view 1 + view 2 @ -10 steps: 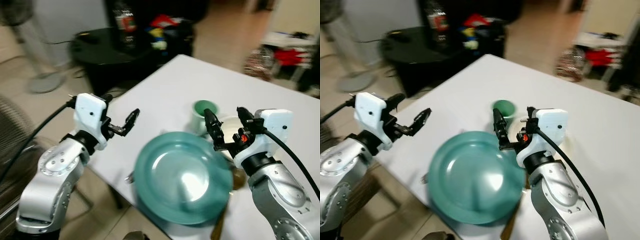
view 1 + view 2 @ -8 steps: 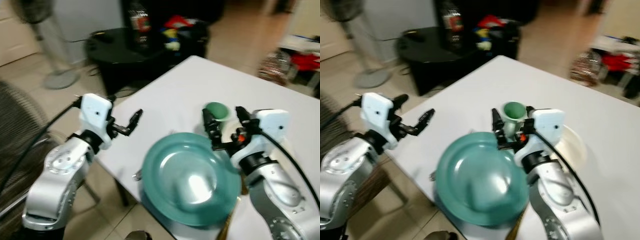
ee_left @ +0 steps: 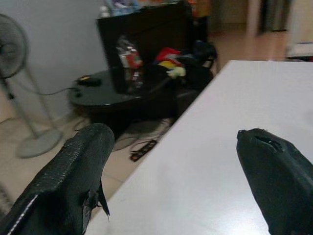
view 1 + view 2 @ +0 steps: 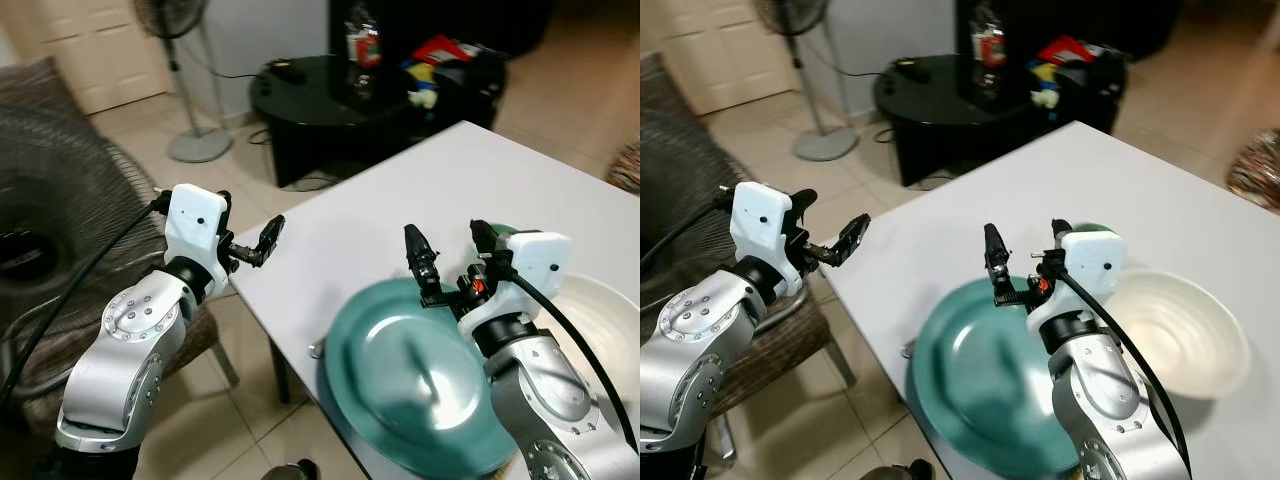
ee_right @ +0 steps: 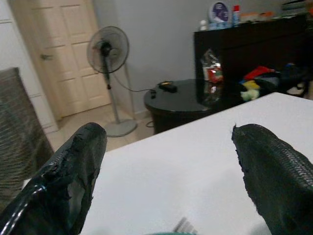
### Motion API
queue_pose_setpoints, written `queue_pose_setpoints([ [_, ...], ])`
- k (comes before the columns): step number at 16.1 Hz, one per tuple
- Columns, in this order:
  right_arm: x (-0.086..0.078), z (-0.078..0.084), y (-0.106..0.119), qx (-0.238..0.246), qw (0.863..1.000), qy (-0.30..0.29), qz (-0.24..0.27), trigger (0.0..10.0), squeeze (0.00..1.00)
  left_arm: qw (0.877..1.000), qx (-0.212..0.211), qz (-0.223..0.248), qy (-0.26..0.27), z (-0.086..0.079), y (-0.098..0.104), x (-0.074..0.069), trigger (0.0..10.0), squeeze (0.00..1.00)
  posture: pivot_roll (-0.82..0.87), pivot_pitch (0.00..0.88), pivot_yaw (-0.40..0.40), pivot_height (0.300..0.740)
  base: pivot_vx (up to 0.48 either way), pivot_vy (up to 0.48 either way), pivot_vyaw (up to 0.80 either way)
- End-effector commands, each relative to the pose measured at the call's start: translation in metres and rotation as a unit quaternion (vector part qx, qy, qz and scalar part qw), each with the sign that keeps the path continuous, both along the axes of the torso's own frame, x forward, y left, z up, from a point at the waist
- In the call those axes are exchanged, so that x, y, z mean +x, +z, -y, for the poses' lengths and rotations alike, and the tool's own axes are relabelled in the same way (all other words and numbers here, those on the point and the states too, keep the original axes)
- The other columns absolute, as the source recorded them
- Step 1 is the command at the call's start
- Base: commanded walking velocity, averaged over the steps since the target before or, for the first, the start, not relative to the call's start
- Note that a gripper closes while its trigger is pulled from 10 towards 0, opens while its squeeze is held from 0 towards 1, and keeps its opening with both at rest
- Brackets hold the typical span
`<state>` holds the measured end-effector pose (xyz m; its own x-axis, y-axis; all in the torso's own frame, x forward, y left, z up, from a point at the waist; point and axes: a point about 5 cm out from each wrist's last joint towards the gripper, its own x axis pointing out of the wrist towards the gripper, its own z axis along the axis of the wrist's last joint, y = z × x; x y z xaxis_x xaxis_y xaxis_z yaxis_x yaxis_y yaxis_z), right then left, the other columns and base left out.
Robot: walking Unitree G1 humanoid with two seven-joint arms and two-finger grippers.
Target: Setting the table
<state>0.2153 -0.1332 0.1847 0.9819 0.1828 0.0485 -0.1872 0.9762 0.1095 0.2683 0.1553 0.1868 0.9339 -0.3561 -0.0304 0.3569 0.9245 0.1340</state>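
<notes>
A large teal plate (image 4: 420, 385) lies at the near edge of the white table (image 4: 340, 215). A white bowl (image 4: 1175, 335) sits to its right. A green cup (image 4: 1092, 229) stands behind the plate, mostly hidden by my right wrist. A metal fork (image 4: 908, 348) pokes out from under the plate's left rim. My right gripper (image 4: 450, 255) hovers open over the plate's far edge, holding nothing. My left gripper (image 4: 262, 240) is open and empty above the table's left corner, as the left wrist view (image 3: 176, 147) also shows.
A black round side table (image 4: 340, 95) with clutter stands beyond the table. A standing fan (image 4: 190, 80) is by the wall near a door (image 5: 68, 54). A wicker chair (image 4: 60, 230) sits close on my left, under the left arm.
The whole picture has shifted and sharpened because the camera moved. Both grippers stay open in the same pose. Plate, cup and bowl have not moved on the table.
</notes>
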Motion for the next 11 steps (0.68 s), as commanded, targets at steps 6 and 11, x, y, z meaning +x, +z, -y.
queue_pose_setpoints([
  [6, 0.0085, 0.0009, 0.0028, 0.005, 1.000, -0.003, 0.023, 10.0, 1.00, 0.999, 0.005, 0.007, 0.050, -0.0113, 0.0006, -0.0005, 10.0, 0.00, 0.03, 0.000, 0.024, 0.740, 0.000, 0.000, 0.80],
  [11, 0.0100, -0.0001, 0.0036, -0.030, 0.999, 0.004, 0.042, 10.0, 1.00, 0.999, 0.015, 0.012, 0.044, -0.0062, -0.0016, -0.0045, 10.0, 0.00, 0.04, 0.000, 0.014, 0.740, 0.000, 0.000, 0.80],
])
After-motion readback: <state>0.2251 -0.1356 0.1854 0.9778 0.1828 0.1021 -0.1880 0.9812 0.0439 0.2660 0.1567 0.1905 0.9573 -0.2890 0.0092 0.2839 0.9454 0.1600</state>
